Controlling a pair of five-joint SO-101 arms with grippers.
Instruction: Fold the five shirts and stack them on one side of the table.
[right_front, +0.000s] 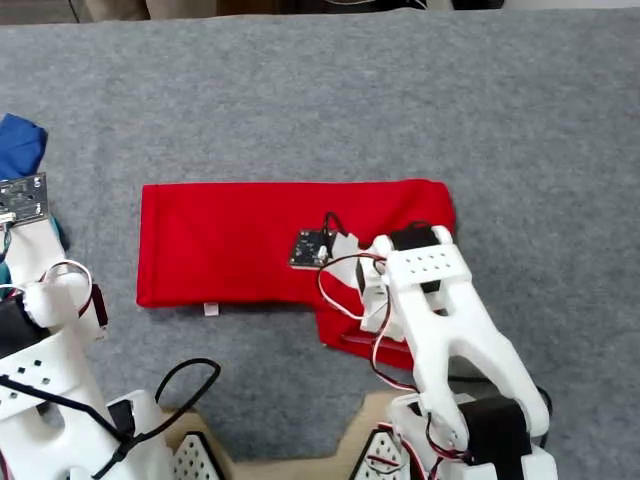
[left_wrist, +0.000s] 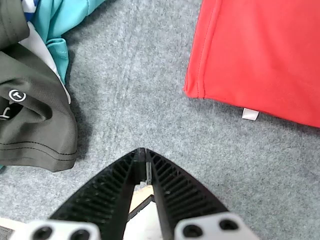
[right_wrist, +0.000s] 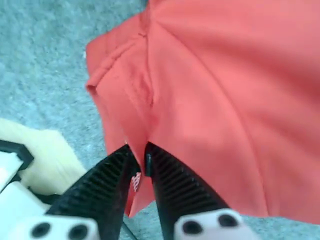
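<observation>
**Right gripper (right_wrist: 140, 152) pinches red shirt (right_front: 250, 240) on grey table (right_front: 400, 100)**

Seen from above, the red shirt lies flat in a long band at the table's middle. The right arm (right_front: 440, 300) bends over its near right corner, and the left arm (right_front: 50, 340) stands at the near left, by a blue garment (right_front: 20, 145).

At the left wrist, the left gripper (left_wrist: 146, 160) is clenched on nothing above the grey covering. It is near the shirt's corner and white tag (left_wrist: 250, 114). A dark shirt (left_wrist: 30, 120) and a teal shirt (left_wrist: 55, 25) lie bunched together to one side, apart from the red shirt.

At the right wrist, the right gripper is clamped on a raised fold of the red shirt.
</observation>
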